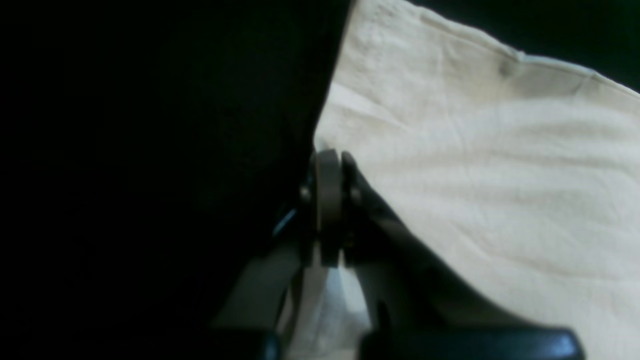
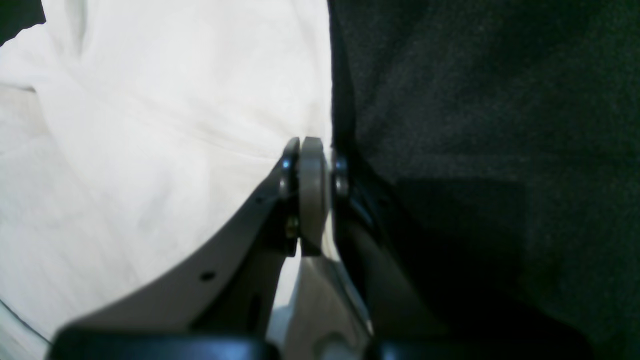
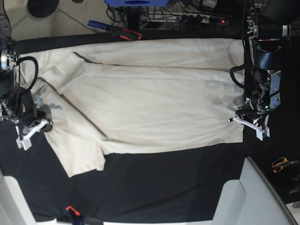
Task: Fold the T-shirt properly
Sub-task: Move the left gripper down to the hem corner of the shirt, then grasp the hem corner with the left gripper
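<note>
At T-shirt [image 3: 154, 103] edges | left fingers [image 1: 334, 165] pinch hem | right fingers [image 2: 312, 155] pinch cloth

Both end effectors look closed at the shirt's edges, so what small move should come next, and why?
Probably draw the left edge a little toward the back, while the right end effector holds still. The left end effector is shut on the T-shirt edge, and the right end effector is pinched at the opposite edge. The shirt lies flat on the black table cover, so drawing one edge against the held one would help straighten it for a fold.
</note>
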